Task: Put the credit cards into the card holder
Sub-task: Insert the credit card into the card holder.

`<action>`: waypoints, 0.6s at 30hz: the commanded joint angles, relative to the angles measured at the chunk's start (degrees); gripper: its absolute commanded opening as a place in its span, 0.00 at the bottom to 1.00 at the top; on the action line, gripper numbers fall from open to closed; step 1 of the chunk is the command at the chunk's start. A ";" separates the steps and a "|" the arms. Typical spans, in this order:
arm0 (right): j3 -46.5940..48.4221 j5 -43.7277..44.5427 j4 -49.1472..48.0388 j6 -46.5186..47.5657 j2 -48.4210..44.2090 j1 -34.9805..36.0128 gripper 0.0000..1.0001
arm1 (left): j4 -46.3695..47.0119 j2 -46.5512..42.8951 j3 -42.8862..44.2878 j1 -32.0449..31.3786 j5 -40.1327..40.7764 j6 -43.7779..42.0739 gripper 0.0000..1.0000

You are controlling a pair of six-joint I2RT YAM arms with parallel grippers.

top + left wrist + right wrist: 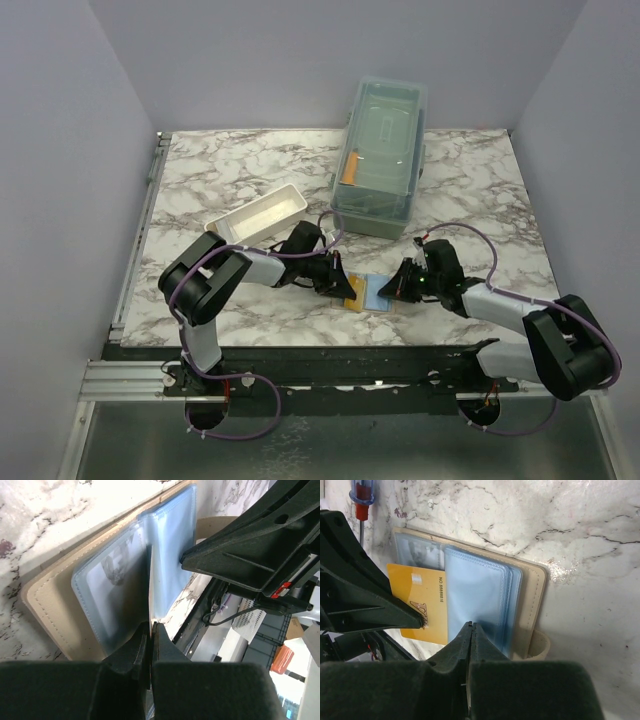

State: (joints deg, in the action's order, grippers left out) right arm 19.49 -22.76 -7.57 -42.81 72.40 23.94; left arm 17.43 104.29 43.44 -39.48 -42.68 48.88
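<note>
Top external view: both arms reach inward and meet near the middle of the marble table. The card holder lies open between them, blue lining up. An orange card sits at its left edge, under the left gripper. The right gripper is at the holder's right side. A white tray lies behind the left arm, and a clear lidded box stands further back, well apart from the holder.

Left wrist view: the left gripper's fingers are pressed together on a thin sheet seen edge-on, set against the blue sleeves. The tan cover lies flat on the table. The right gripper's tip touches the far sleeve's edge.

Right wrist view: the right gripper's fingers are closed, tips meeting over the near edge of a blue sleeve – whether the sleeve is pinched cannot be told. The orange card lies partly under the sleeves, its free end clamped by the left gripper. A screwdriver lies beyond the holder.
</note>
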 commanded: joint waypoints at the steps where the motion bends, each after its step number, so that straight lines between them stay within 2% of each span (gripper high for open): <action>1: -0.72 1.71 1.02 1.15 1.35 0.22 0.02 | 1.98 0.77 1.04 -0.42 -1.75 0.28 0.00; 9: 1.50 5.86 7.33 0.51 -1.21 0.23 0.02 | 2.08 0.08 0.92 -0.33 -1.97 0.70 0.00; 12: 2.42 6.72 11.29 0.62 -3.87 0.21 0.04 | 2.09 -0.29 1.11 -0.31 -1.92 0.82 0.00; 18: 2.51 8.22 13.04 0.56 -5.90 0.22 0.09 | 2.08 -0.12 1.06 0.03 -2.92 1.07 0.00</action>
State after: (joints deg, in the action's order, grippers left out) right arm 20.75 -17.76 1.50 -42.92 66.94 23.99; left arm 18.00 104.31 43.48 -39.51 -43.20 49.95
